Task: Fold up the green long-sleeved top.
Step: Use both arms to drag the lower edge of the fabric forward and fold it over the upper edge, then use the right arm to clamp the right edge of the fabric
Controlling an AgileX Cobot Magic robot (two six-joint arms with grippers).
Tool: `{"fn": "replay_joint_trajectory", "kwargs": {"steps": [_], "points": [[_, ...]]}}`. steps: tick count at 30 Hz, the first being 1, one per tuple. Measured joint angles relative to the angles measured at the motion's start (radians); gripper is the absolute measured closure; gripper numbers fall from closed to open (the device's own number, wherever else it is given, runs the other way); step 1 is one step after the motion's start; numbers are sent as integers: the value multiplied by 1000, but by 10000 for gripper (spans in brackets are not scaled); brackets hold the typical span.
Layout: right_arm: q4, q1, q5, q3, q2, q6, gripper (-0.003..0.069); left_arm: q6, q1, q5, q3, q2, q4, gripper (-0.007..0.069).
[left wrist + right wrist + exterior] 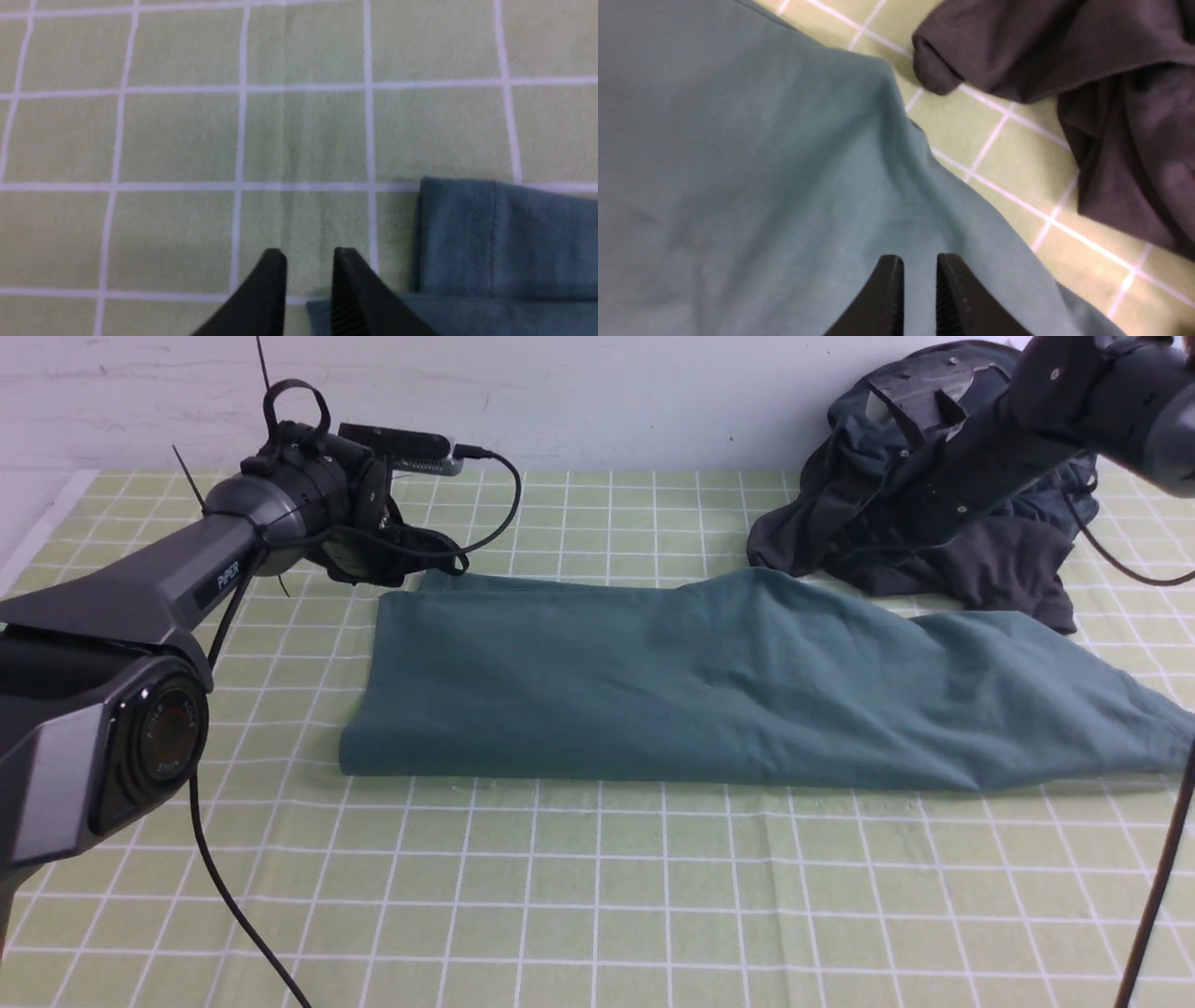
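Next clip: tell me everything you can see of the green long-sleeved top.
The green long-sleeved top is muted teal, a cotton-looking knit, folded into a long band lying across the checked tablecloth, smooth at the left and rumpled toward the right. A stitched hem shows at its left corner. No sleeves or logo show. Dark garments lie just behind it.

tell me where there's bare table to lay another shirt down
The widest free patch is the checked tablecloth on the near side of the green long-sleeved top. A narrower strip runs behind it, toward the wall. The far right is crowded: the dark garments and right arm sit there.
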Motion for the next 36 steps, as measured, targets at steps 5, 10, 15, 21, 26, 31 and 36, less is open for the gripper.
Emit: {"fn": "replay_joint_trajectory", "kwargs": {"steps": [5, 10, 15, 21, 26, 31, 36], "points": [[-215, -9, 169, 0, -33, 135, 561, 83, 0, 142, -53, -68, -1, 342], [-335, -115, 224, 13, -73, 263, 554, 211, -5, 260, -58, -311, -33, 388], [-301, -294, 224, 90, -156, 312, 519, 325, -7, 287, 52, -676, -151, 535], [-217, -458, 191, 246, -170, 309, 386, 371, -9, 249, 422, -1059, -258, 625], [-205, -500, 136, 334, -136, 315, 238, 355, -9, 91, 875, -1349, -290, 629], [-121, -485, 90, 340, -67, 324, 205, 308, -9, 5, 1157, -1554, -291, 629], [-138, -458, 58, 337, -14, 347, 265, 303, -9, 10, 1255, -1650, -275, 629]]}}
